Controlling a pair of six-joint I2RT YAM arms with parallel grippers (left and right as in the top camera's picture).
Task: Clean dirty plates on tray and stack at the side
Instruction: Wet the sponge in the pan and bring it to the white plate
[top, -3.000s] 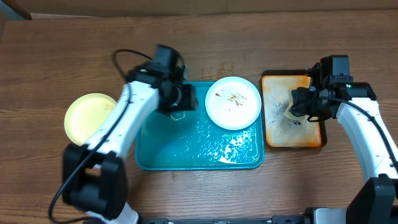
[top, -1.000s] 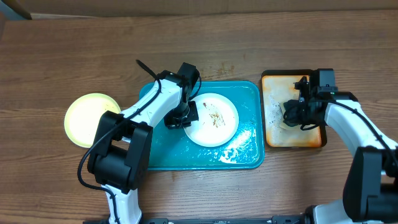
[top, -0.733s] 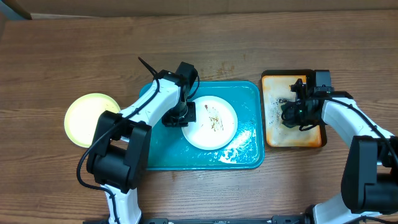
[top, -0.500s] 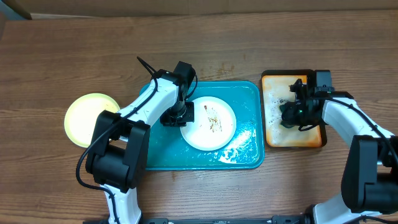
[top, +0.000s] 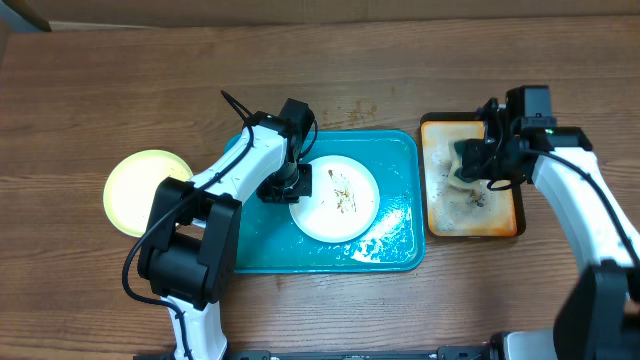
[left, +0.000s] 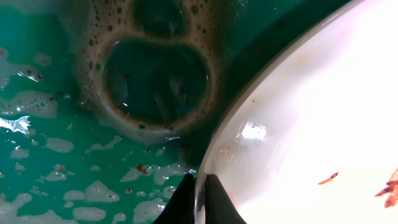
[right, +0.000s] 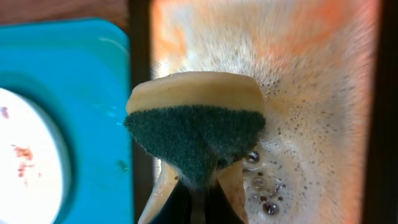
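Note:
One white plate (top: 340, 198), smeared with brown crumbs, lies inside the teal tray (top: 390, 150). My left gripper (top: 293, 187) is shut on this plate's left rim; the left wrist view shows the rim (left: 214, 149) pinched between the black fingertips (left: 186, 202). A pale yellow-green plate (top: 143, 190) rests on the table left of the tray. My right gripper (top: 472, 166) is shut on a yellow sponge with a green scouring face (right: 196, 127), held above the soapy orange tray (top: 500, 215).
Soapy water and foam (top: 375, 240) cover the teal tray's floor. The orange, black-rimmed tray (right: 311, 93) sits just right of the teal tray (right: 68, 81). Bare wooden table (top: 400, 60) lies behind and in front of both trays.
The white plate has moved left in the teal tray, and the left gripper has closed on its rim. The right gripper has lifted the sponge off the orange tray and moved it toward the tray's back.

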